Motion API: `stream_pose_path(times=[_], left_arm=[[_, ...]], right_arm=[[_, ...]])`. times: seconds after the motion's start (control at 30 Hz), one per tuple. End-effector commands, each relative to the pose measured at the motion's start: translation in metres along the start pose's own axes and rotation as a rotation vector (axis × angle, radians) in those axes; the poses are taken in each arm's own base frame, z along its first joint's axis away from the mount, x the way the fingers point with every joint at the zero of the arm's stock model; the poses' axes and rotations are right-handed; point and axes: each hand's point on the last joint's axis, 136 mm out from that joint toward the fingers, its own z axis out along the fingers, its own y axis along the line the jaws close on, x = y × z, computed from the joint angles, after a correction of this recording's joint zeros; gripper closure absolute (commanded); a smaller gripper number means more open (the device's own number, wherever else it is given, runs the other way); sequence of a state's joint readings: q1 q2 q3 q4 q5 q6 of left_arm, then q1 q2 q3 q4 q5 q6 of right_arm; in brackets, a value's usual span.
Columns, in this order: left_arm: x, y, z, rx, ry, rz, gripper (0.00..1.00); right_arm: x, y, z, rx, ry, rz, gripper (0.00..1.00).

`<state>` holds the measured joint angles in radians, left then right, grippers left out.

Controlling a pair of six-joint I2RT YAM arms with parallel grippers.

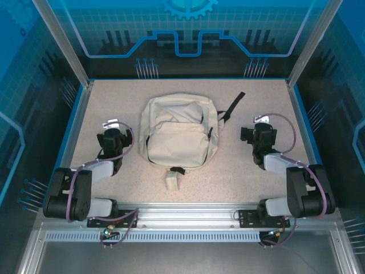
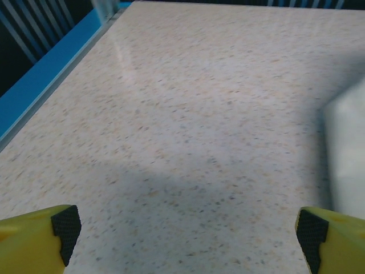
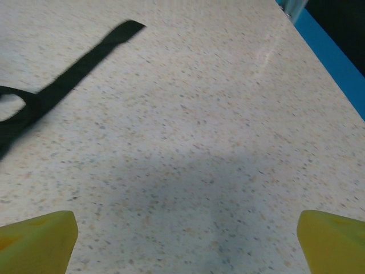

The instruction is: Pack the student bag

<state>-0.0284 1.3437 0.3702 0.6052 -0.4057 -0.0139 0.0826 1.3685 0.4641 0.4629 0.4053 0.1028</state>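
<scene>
The student bag [image 1: 179, 134], cream fabric with black trim, lies flat in the middle of the table with its front pocket up. One black strap [image 1: 232, 105] trails off toward the far right. My left gripper [image 1: 112, 127] hovers left of the bag, open, with bare table between its fingers. In the left wrist view the left gripper [image 2: 188, 237] has the bag's edge [image 2: 348, 148] blurred at the right. My right gripper [image 1: 260, 124] stands right of the bag, open and empty. The right gripper [image 3: 187, 242] faces speckled table, with the black strap [image 3: 74, 74] at upper left.
A small cream block [image 1: 173, 181] lies just in front of the bag, beside a black loop [image 1: 178, 170]. A raised blue rim [image 2: 51, 68] borders the table on the left, and the blue rim [image 3: 336, 57] borders it on the right. Metal posts stand at the far corners.
</scene>
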Motion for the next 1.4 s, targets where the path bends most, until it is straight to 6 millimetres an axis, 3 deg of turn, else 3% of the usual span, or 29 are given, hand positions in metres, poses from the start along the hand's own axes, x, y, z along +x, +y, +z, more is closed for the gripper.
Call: stream_pose_path(times=[0.0, 0.13, 0.3, 0.47, 0.7, 1.37], left_arm=[[-0.025, -0.021, -0.009, 0.142, -0.124, 0.021, 0.01], [-0.031, -0.034, -0.016, 0.232, -0.159, -0.043, 0.01], [-0.023, -0.04, 0.001, 0.239, -0.144, -0.044, 0.01], [-0.011, -0.034, 0.012, 0.195, -0.151, -0.063, 0.01], [-0.008, -0.031, 0.02, 0.16, -0.117, -0.062, 0.01], [-0.009, -0.041, 0.02, 0.194, -0.108, -0.031, 0.01]], right_arm=[[-0.024, 0.019, -0.004, -0.108, -0.153, -0.007, 0.0], [-0.019, 0.024, 0.002, -0.124, -0.147, -0.012, 0.0], [-0.018, 0.027, 0.005, -0.136, -0.14, -0.017, 0.0], [-0.018, 0.026, 0.004, -0.138, -0.15, -0.015, 0.0], [-0.014, 0.032, 0.003, -0.165, -0.17, -0.029, 0.0], [-0.009, 0.033, 0.011, -0.147, -0.144, -0.036, 0.0]])
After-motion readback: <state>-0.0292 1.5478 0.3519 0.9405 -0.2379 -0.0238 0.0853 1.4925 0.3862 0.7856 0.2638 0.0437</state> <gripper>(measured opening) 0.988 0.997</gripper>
